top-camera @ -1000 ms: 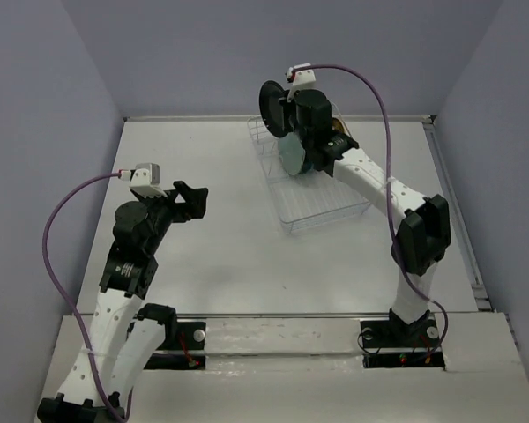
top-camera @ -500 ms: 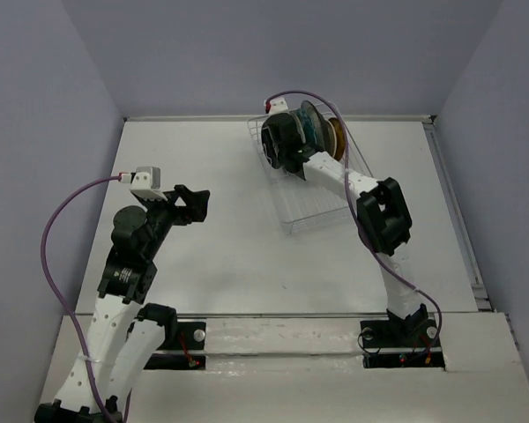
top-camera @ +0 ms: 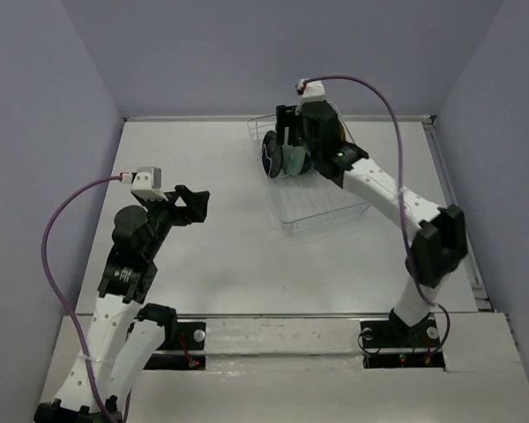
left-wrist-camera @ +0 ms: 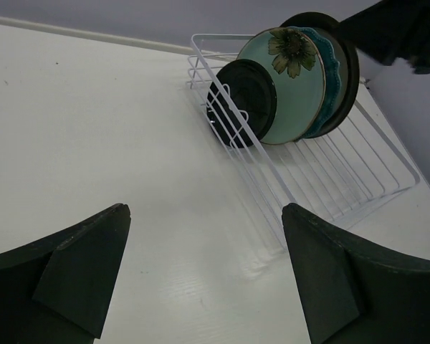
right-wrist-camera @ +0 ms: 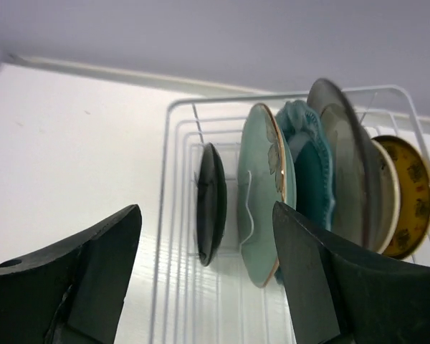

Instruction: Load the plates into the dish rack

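Observation:
The white wire dish rack (top-camera: 322, 211) stands at the back right of the table. Several plates stand upright in it: small black (right-wrist-camera: 211, 204) at the left end, then pale green with a flower (right-wrist-camera: 261, 193), teal (right-wrist-camera: 312, 172), grey-rimmed (right-wrist-camera: 347, 158), cream (right-wrist-camera: 385, 193) and amber-yellow (right-wrist-camera: 412, 201). My right gripper (right-wrist-camera: 206, 211) hovers open just above the black plate (top-camera: 269, 159), with nothing between its fingers. My left gripper (left-wrist-camera: 204, 215) is open and empty over bare table, left of the rack (left-wrist-camera: 322, 179); it faces the black plate (left-wrist-camera: 245, 102) and the green one (left-wrist-camera: 294, 82).
Grey walls close the table (top-camera: 203, 256) at the back and both sides. The near half of the rack (right-wrist-camera: 201, 301) holds no plates. The right arm (top-camera: 388, 189) reaches over the rack's right side.
My right gripper brought the black plate down from above into the rack's left-end slot and opened, letting it go. The left arm has not moved.

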Available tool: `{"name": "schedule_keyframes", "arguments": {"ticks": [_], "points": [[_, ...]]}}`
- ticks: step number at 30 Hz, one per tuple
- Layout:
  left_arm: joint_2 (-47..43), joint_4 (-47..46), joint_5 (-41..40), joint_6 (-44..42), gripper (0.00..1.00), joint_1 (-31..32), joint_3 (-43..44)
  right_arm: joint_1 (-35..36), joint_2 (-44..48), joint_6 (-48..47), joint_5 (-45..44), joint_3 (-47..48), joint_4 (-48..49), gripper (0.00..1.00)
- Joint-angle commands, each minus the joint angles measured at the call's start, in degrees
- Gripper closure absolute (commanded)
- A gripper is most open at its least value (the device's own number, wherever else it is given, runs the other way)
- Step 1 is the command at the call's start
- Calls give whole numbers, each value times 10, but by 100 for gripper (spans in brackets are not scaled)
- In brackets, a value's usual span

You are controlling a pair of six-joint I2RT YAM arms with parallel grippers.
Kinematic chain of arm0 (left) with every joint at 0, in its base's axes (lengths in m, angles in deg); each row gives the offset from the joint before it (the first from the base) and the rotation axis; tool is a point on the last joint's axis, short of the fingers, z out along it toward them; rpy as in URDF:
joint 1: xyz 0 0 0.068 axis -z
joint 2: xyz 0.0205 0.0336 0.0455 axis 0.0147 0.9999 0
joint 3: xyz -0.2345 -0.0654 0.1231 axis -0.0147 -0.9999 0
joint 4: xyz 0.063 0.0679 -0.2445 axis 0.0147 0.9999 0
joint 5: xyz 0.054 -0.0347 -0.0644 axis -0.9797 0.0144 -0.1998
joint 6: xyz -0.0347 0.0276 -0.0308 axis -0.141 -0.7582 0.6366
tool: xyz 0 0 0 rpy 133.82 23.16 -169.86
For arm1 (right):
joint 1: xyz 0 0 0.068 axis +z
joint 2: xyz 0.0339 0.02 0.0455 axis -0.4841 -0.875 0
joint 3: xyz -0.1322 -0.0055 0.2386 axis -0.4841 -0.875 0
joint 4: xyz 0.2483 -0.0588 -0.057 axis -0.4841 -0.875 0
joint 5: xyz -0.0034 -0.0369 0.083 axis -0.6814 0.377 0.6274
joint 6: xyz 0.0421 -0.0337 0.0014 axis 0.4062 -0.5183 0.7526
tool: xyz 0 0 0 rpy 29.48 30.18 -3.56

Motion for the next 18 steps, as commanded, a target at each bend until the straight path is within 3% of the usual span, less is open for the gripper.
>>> {"name": "schedule_keyframes", "arguments": {"ticks": [1,6,8,12,13,14,18], "points": [[-8,-15,-5,-14,2,1,7,0,177,45,53,-128,139,21],[-30,-15,0,-18,1,1,15,0,346,66,33,-278,195,53],[-28,-18,9,-15,1,1,15,0,388,67,15,-308,198,58],[-36,-37,26,-10,1,1,12,0,484,73,-24,-379,199,58],[-39,-41,26,-8,1,1,12,0,502,70,-41,-394,199,34],[-46,-47,25,-6,1,1,11,0,533,68,-51,-419,199,1],[-72,-79,49,12,1,1,5,0,603,63,-77,-473,195,0]]}}
